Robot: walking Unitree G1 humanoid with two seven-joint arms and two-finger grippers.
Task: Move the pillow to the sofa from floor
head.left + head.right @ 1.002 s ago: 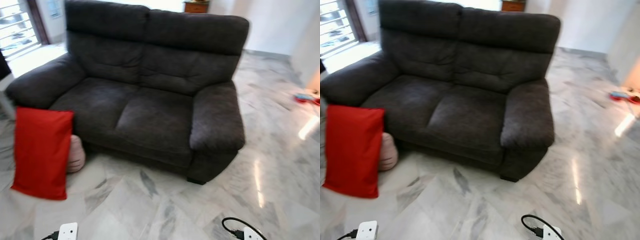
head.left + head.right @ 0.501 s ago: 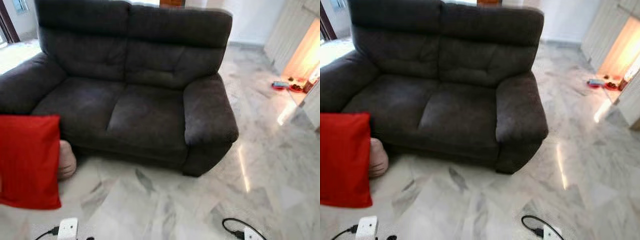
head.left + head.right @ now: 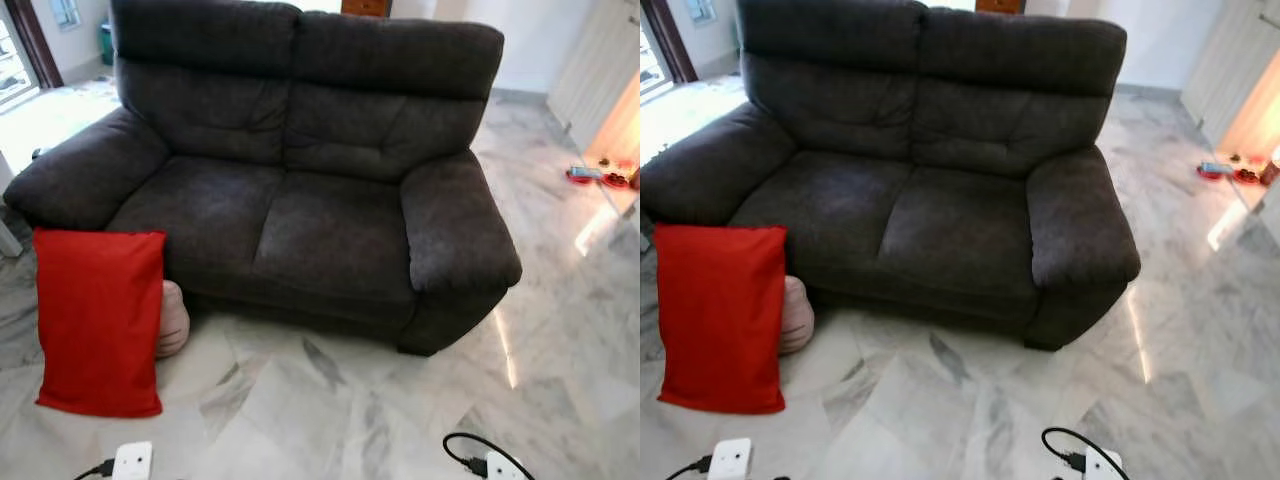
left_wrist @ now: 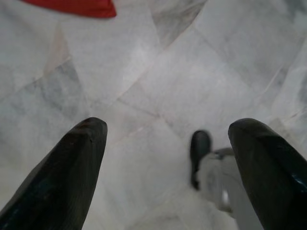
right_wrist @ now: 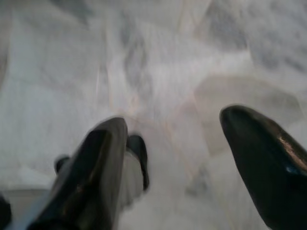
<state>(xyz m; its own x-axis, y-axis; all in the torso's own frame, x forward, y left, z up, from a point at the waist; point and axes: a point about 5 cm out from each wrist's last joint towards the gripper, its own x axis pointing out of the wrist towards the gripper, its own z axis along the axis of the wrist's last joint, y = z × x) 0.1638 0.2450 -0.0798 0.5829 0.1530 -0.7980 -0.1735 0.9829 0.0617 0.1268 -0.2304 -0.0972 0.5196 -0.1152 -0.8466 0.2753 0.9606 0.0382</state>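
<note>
A red pillow (image 3: 99, 320) stands upright on the marble floor, leaning against the front left corner of the dark grey two-seat sofa (image 3: 300, 210). Its seat cushions are bare. A corner of the red pillow (image 4: 76, 7) shows in the left wrist view. My left gripper (image 4: 168, 167) hangs open over the floor with nothing between its fingers. My right gripper (image 5: 192, 163) is also open above the marble, holding nothing.
A pale pink round cushion (image 3: 172, 318) lies on the floor behind the red pillow, against the sofa base. The white box with cable (image 3: 131, 462) at front left is part of my left arm, the black cable with a white box (image 3: 490, 462) at front right part of my right arm. Small red items (image 3: 590, 178) sit far right.
The camera has swung back to the left, so the sofa and pillow sit further right in view. The pillow itself has not moved.
</note>
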